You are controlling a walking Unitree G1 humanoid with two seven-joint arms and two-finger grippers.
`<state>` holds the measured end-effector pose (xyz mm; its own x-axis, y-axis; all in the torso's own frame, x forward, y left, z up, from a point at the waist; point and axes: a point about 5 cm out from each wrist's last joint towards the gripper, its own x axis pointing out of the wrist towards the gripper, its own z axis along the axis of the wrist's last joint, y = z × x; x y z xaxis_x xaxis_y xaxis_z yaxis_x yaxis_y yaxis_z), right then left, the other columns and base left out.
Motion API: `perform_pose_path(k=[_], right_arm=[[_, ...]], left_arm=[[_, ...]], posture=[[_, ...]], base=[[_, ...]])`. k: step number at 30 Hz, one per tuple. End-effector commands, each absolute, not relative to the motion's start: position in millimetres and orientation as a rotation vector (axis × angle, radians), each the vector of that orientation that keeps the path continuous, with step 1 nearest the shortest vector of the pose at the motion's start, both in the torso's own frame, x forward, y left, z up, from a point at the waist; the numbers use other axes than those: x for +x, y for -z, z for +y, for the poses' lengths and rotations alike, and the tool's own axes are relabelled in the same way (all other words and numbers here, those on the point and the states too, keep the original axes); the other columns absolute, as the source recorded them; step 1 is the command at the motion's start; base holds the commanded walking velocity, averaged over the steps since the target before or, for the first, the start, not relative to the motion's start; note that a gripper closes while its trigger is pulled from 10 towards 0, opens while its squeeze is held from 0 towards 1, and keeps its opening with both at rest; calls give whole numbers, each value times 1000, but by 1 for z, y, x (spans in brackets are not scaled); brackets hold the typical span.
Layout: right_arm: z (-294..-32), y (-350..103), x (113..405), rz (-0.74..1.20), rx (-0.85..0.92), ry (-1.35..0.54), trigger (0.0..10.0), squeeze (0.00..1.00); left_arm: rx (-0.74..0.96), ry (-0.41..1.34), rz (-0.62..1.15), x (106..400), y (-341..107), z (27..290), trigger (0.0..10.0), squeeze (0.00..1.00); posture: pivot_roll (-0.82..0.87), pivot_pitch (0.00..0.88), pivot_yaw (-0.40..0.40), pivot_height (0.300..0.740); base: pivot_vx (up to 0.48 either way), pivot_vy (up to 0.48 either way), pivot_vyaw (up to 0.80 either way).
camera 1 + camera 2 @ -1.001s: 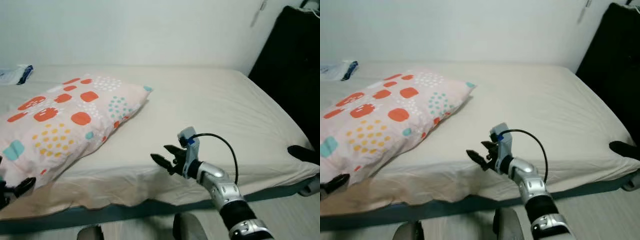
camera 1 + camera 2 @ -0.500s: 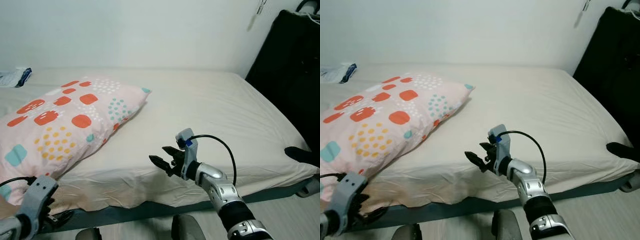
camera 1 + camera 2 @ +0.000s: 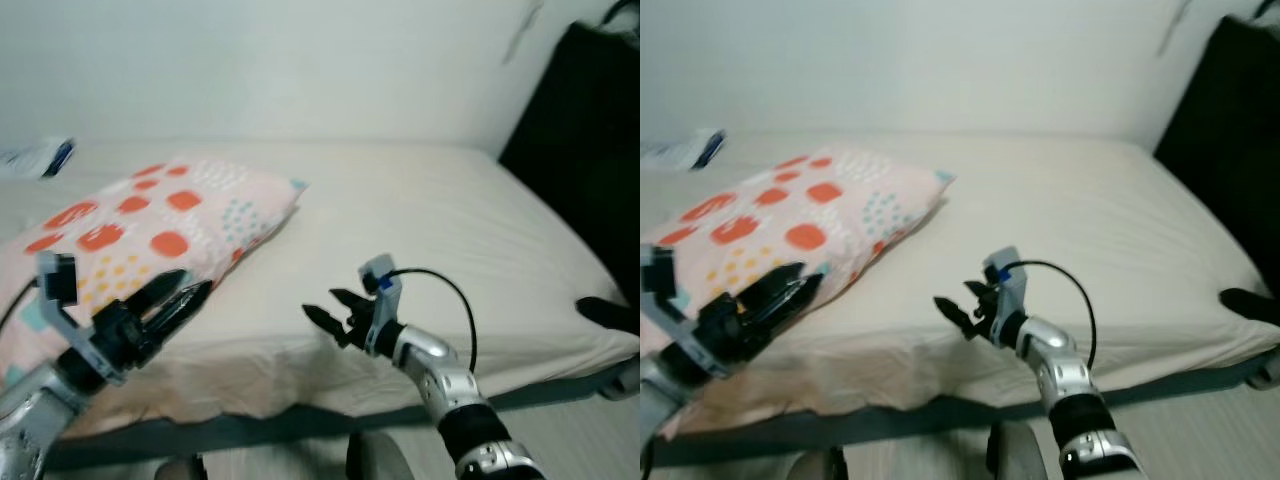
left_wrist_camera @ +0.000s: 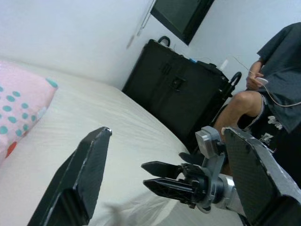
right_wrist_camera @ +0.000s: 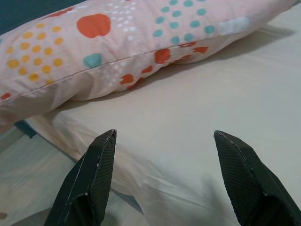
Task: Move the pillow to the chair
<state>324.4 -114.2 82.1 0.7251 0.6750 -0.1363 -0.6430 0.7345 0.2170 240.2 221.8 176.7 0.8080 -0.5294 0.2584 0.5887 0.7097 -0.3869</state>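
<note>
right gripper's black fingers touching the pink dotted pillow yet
Apart. In the right wrist view, the open right gripper hovers with bare cream bedsheet between it and the pink dotted pillow.

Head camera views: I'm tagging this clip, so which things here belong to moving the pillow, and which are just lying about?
Part of the job:
- pillow, lying on the bed
- left gripper, open, raised beside the pillow
- right gripper, open, over the bed's front edge

Just lying about:
- white and blue packet at the bed's far corner
- black cabinet
- seated person
</note>
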Motion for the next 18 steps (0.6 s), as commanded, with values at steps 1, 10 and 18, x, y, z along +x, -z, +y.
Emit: perform_pose_path(k=[1, 10, 18], right_arm=[[-118, -87, 329, 166, 167, -674, 10000, 0], [-144, -97, 344, 46, 111, -309, 10000, 0], [-149, -95, 342, 40, -12, -265, 10000, 0]], left_arm=[[-424, 493, -71, 250, -162, 221, 10000, 0], [-48, 52, 104, 295, -117, 194, 10000, 0], [42, -52, 136, 302, -103, 179, 10000, 0]], posture=[[40, 0, -141, 563], [19, 0, -124, 563], [-8, 0, -107, 563]], base=[[0, 0, 0], [0, 0, 0], [0, 0, 0]])
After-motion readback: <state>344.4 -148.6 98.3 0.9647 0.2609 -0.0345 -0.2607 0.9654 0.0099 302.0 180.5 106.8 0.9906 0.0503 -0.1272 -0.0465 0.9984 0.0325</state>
